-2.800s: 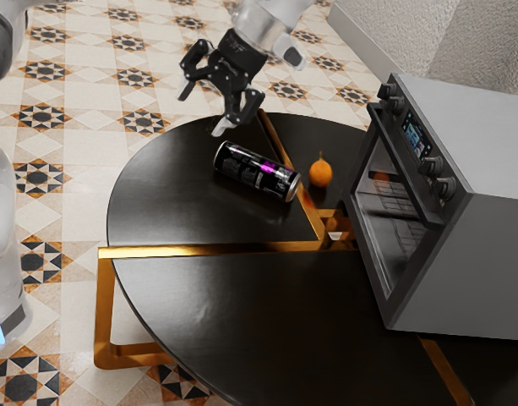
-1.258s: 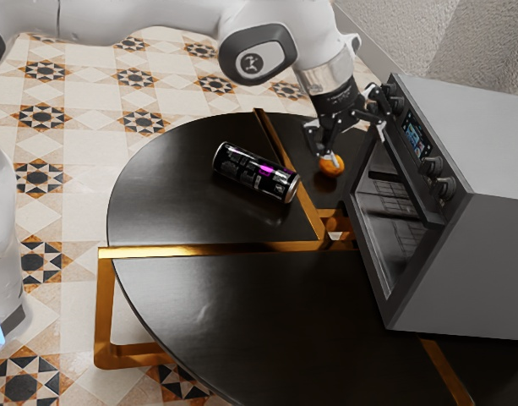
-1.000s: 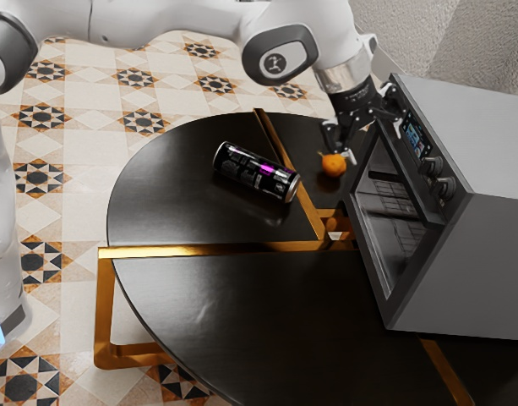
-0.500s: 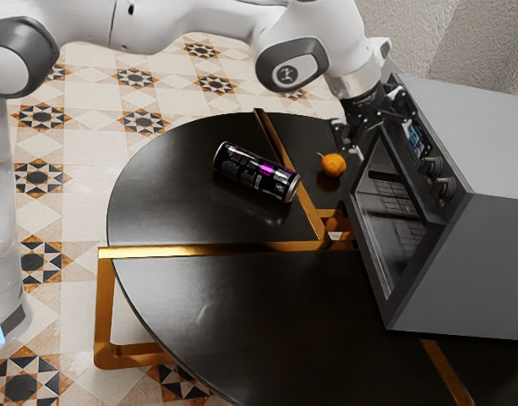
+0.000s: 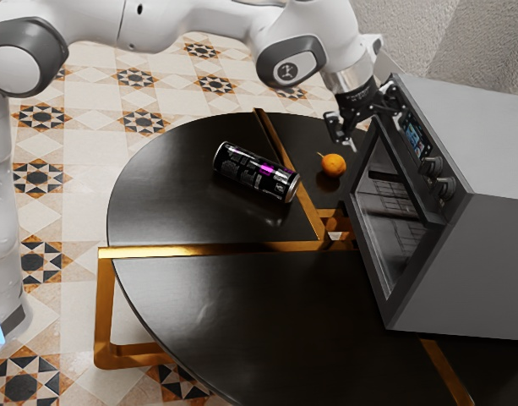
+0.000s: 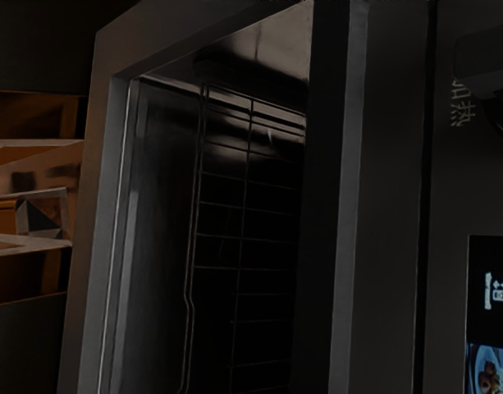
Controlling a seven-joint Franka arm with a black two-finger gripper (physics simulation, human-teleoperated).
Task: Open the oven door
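Reaching in from the exterior view's left, my arm (image 5: 178,24) spans above the round dark table (image 5: 187,330). Black can (image 5: 257,172) lies on its side, printed label partly pink. Next along, small orange fruit (image 5: 332,165) sits on the tabletop between can and oven. Gripper (image 5: 378,134) is open — fingers spread wide, nothing clamped — near the far end of the door handle (image 5: 409,178). Contact with the handle: can't tell. Oven (image 5: 466,271) stands at the exterior view's right, door (image 5: 375,247) shut, its front facing the can side. Wrist view has the wire rack (image 6: 247,209) behind the door glass, then the control panel with its lit display (image 6: 491,295).
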